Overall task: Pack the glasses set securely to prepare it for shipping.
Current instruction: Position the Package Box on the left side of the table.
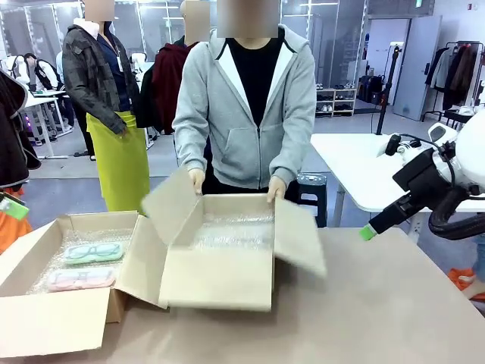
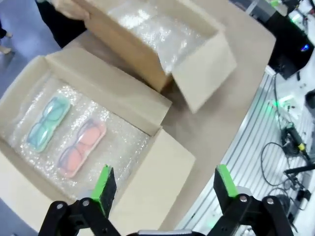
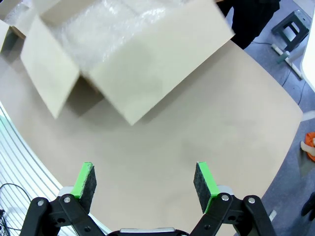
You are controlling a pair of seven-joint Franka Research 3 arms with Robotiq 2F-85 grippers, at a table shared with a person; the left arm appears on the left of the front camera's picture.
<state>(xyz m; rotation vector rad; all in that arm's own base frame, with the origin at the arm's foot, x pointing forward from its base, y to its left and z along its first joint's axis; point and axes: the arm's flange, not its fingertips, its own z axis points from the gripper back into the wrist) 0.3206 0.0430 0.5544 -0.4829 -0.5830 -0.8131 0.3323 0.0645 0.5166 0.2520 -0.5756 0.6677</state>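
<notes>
Cardboard boxes sit side by side on the brown table point(image 1: 394, 303), and you have two of them to track. At the robot's left stands an open box point(image 1: 45, 303), lined with bubble wrap, and both cases of the glasses set lie flat inside it: the mint green case point(image 1: 93, 252) farther from the robot, the pale pink case point(image 1: 81, 278) just beside it on the near side, apart from each other by a thin strip of wrap. From the left wrist you see the same pair, mint green case point(image 2: 47, 123) and pale pink case point(image 2: 81, 147), lying parallel, each with a pair of glasses showing through the lid. The left gripper point(image 2: 165, 184) hangs above the near edge of that box with its jaws spread wide and nothing between the green pads. In the middle of the table you see the other box point(image 1: 220, 277), flaps open, bubble wrap point(image 1: 235, 231) on its floor; the person in a grey hoodie holds its far wall with one hand point(image 1: 197, 180) and the other hand point(image 1: 276, 188), and its edges look motion-blurred. The right gripper point(image 3: 145, 179) is held over bare table near that second box point(image 3: 147, 73), jaws wide apart and gripping nothing. From the front you see only one green fingertip point(image 1: 367, 232) of the right arm, raised above the table's right part, well apart from both boxes.
</notes>
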